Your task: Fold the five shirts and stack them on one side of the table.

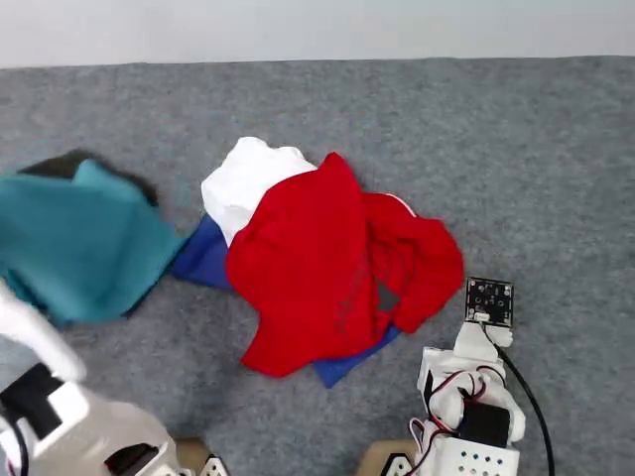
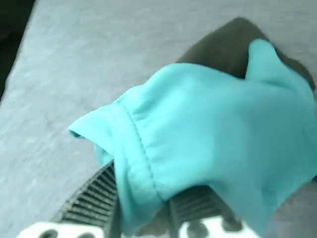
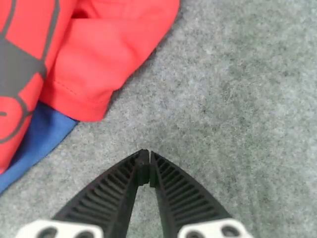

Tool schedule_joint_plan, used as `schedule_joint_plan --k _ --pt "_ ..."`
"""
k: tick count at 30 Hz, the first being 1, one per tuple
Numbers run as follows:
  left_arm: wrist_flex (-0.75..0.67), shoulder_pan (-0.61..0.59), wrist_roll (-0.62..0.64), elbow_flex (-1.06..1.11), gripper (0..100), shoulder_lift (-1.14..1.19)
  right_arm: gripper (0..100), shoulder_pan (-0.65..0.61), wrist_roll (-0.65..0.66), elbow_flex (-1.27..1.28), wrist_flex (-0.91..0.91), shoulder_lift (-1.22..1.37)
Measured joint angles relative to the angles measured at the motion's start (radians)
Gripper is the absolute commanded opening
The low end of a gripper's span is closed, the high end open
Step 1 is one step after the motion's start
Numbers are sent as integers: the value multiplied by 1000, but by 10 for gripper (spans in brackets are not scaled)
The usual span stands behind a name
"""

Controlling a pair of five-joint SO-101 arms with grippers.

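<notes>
Teal shirt (image 2: 208,134) is pinched in the left pincer (image 2: 143,203); the right pincer (image 3: 144,169) is pressed together, empty.

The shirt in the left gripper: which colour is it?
Teal. The left wrist view shows the shirt in the left gripper best.

The teal shirt (image 1: 74,243) is plain, and the dark garment (image 1: 62,164) by it is perhaps black or deep brown. The red shirt (image 1: 308,258) carries a dark grey line print. The white shirt (image 1: 248,183) and blue shirt (image 1: 203,256) look plain. The table (image 1: 496,149) is mottled grey. The right gripper (image 3: 146,161) has black ribbed fingers (image 3: 111,196) on white bases.
</notes>
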Motion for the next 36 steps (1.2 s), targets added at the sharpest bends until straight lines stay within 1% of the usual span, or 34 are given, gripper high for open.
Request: schedule_joint_plan --k 5,10,12,15,17,23,26,29,32,36 --pt "0 -123 -5 0 4 -37 10 0 0 0 0 0" --pt "0 -170 -6 0 16 -46 10 0 0 0 0 0" --pt "0 -170 -6 0 74 -46 10 0 0 0 0 0" --pt "0 -181 -6 0 213 -46 10 0 0 0 0 0" --pt "0 -183 -6 0 275 -46 10 0 0 0 0 0" --pt "0 -180 -6 -11 286 -60 10 0 0 0 0 0" --pt "0 -150 -6 -14 286 -74 10 0 0 0 0 0" --pt "14 -83 -6 -18 286 -74 10 0 0 0 0 0" --pt "80 44 -6 -41 284 -84 10 0 0 0 0 0" --pt "92 269 -6 -44 284 -120 10 0 0 0 0 0"
